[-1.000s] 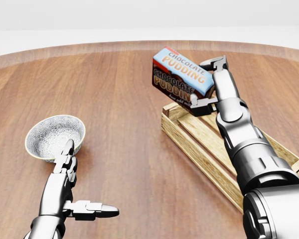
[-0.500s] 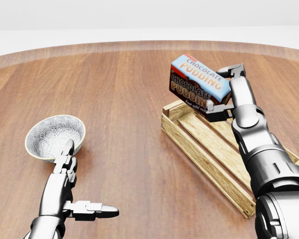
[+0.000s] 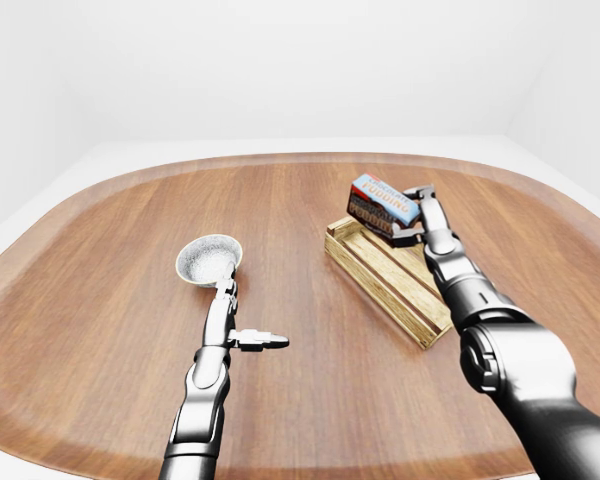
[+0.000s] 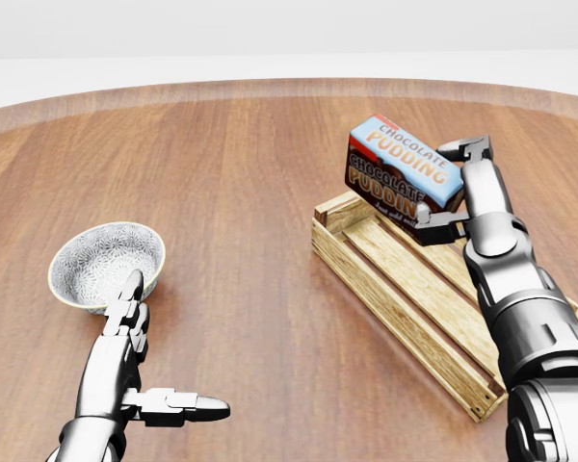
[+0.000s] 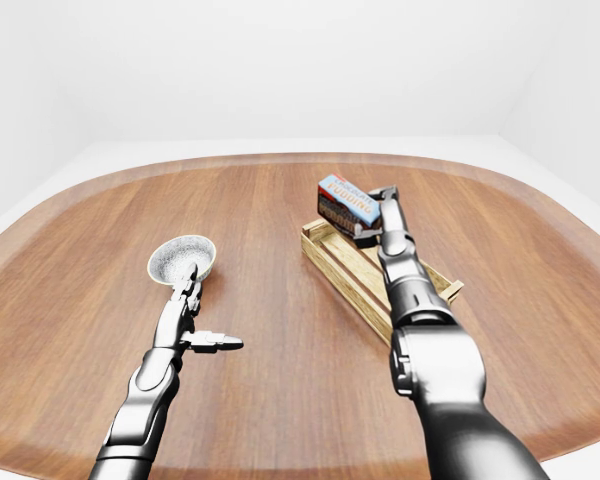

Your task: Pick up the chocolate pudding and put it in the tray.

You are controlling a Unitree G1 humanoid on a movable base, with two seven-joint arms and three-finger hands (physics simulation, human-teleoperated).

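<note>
Now, in the left-eye view, the right hand (image 3: 412, 214) is up in the air with its fingers clamped on the chocolate pudding box (image 3: 383, 203), which hangs tilted above the far end of the wooden tray (image 3: 380, 283). Box and tray are apart; nothing has been set down yet. Over on the left, the left hand (image 3: 232, 322) rests low on the desk (image 3: 110, 300), fingers spread and holding nothing, just beside a small speckled bowl (image 3: 209, 258).

Head view next, and it is the clearest look: the pudding box (image 4: 403, 173) is pinched between one finger on its upper right edge and others under its lower corner, label facing up and to the left. It floats over the tray's top-left corner (image 4: 339, 214), not yet over the open slats lower right. So the carry step looks nearly finished, and the placing step is about to start. My read: the next move calls for sliding the box a touch further over the tray's middle, lowering it, levelling it, then releasing.

Right-eye view, finally, confirms it: the box (image 5: 346, 206) is gripped, above the tray's far rim (image 5: 318, 234), with clear air beneath.
</note>
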